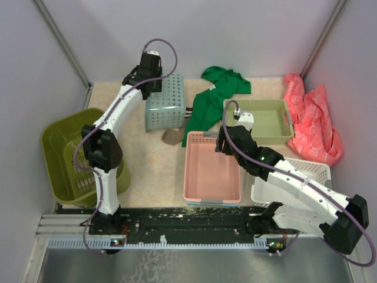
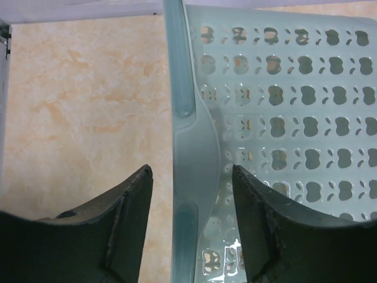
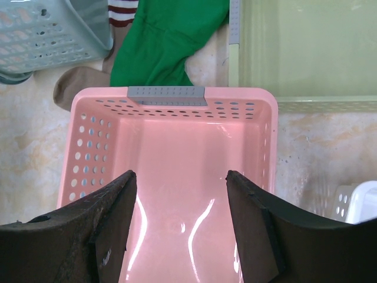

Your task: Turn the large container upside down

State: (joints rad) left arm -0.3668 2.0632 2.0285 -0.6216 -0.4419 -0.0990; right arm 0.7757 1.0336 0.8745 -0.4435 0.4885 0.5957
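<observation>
A deep olive-green basket (image 1: 62,154) stands open side up at the table's left edge, partly behind my left arm's elbow. It is out of both wrist views. My left gripper (image 1: 152,88) is far from it at the back. It is open, and its jaws (image 2: 189,171) straddle the left rim of the large container, the teal grid-holed basket (image 2: 277,106), without closing on it. My right gripper (image 1: 225,144) is open and empty, hovering over the pink tray (image 3: 177,171) with its fingertips (image 3: 179,175) apart.
The teal basket (image 1: 166,103) sits at the back centre. A green cloth (image 1: 215,97) and a brown sock (image 1: 172,137) lie beside it. The pink tray (image 1: 203,180) is in the middle, with a light green tray (image 1: 268,121), a white basket (image 1: 309,171) and a red bag (image 1: 312,118) to the right.
</observation>
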